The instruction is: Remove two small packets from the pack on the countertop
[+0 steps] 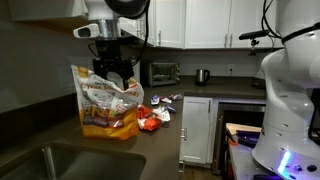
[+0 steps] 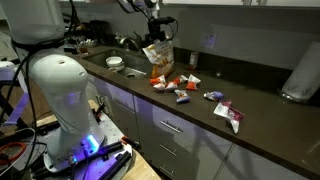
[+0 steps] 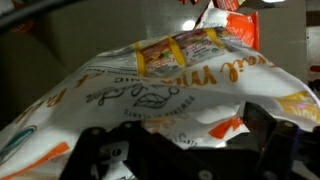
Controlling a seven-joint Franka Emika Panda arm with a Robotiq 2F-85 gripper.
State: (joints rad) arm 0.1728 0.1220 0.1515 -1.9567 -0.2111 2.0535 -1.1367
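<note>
The pack (image 1: 104,108) stands upright on the countertop (image 1: 60,135), orange-yellow below and white with print above. It also shows in an exterior view (image 2: 158,62) and fills the wrist view (image 3: 150,80). My gripper (image 1: 112,76) (image 2: 160,38) sits right at the pack's crumpled top. In the wrist view its fingers (image 3: 190,140) are spread wide, open, with a whitish fold bearing a red-orange patch (image 3: 222,125) between them; I cannot tell if this is a small packet or the pack's film. Several small packets (image 1: 150,120) (image 2: 160,82) lie on the countertop (image 2: 260,115) beside the pack.
A steel sink (image 1: 45,165) lies in front of the pack. A toaster oven (image 1: 163,72) and a kettle (image 1: 202,76) stand further along. More packets (image 2: 230,115) are scattered toward a paper towel roll (image 2: 300,70). Upper cabinets hang above.
</note>
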